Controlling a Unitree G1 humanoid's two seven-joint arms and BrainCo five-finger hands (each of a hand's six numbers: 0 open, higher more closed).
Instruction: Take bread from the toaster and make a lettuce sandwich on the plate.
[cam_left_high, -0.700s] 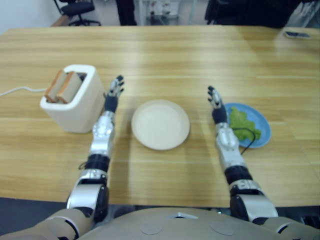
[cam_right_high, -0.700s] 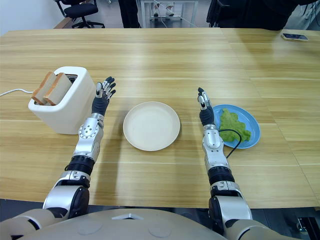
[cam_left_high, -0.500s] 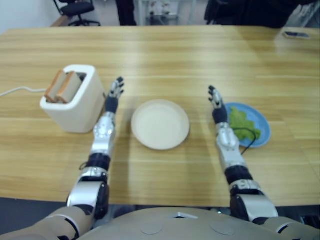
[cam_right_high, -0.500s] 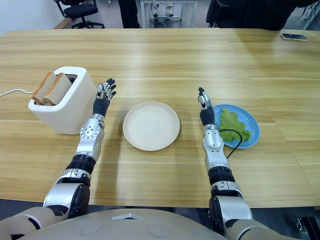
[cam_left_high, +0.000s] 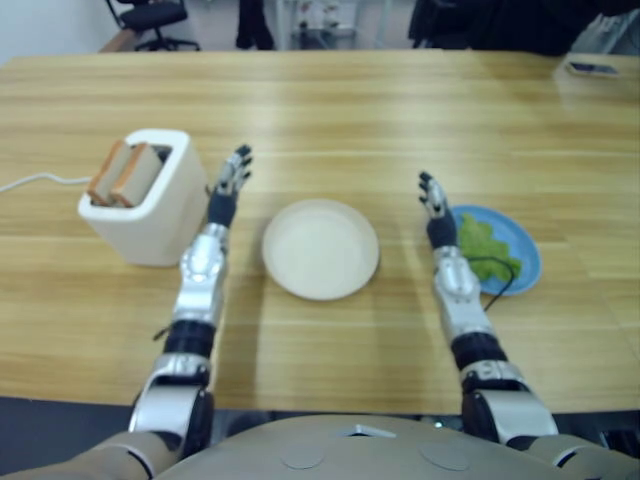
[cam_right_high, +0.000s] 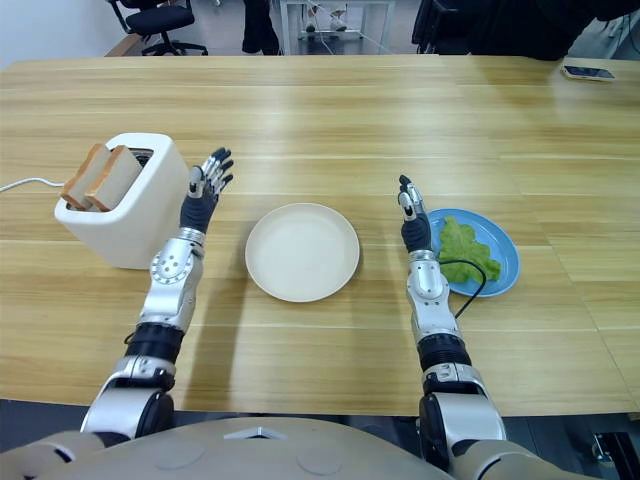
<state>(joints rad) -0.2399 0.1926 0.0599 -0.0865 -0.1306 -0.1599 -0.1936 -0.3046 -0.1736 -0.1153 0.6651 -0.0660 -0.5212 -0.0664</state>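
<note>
A white toaster (cam_right_high: 125, 205) stands at the left of the wooden table with two bread slices (cam_right_high: 100, 178) sticking up from its slots. My left hand (cam_right_high: 203, 189) is open just right of the toaster, fingers stretched forward. An empty cream plate (cam_right_high: 302, 251) lies in the middle between my arms. A blue plate (cam_right_high: 505, 258) at the right holds green lettuce (cam_right_high: 464, 246). My right hand (cam_right_high: 411, 212) is open, fingers pointing forward, at the blue plate's left edge.
A white cord (cam_right_high: 25, 185) runs from the toaster off the left edge. A dark cable (cam_right_high: 462, 280) loops across the blue plate near my right wrist. A dark phone-like object (cam_right_high: 581, 72) lies at the far right. Office chairs stand beyond the far edge.
My left hand has crept slightly forward and up beside the toaster. The right hand has barely moved.
</note>
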